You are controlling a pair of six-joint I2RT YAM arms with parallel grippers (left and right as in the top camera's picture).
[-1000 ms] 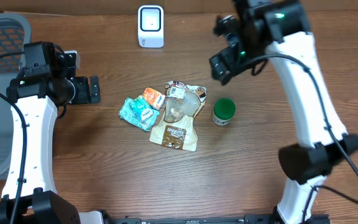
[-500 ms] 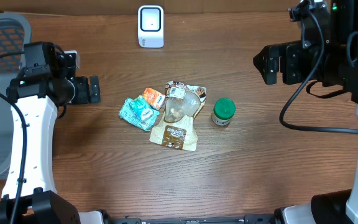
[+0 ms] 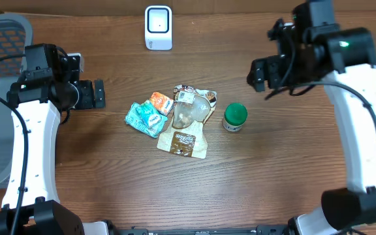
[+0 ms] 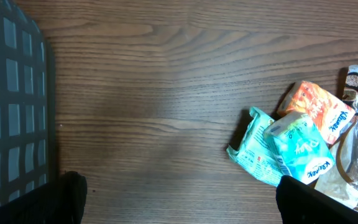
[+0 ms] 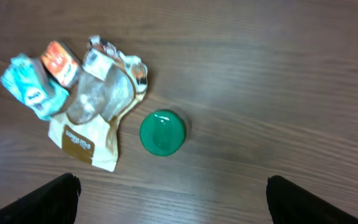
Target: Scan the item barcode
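On the table (image 3: 273, 170) stands one jar (image 3: 235, 116); left pincer (image 4: 182, 202) and right pincer (image 5: 178, 200) gape empty.

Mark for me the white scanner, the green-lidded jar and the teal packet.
white scanner (image 3: 158, 27), overhead view, middle of its top face.
green-lidded jar (image 5: 163, 132), right wrist view, centre of the lid.
teal packet (image 4: 298, 148), left wrist view, middle of its printed front.
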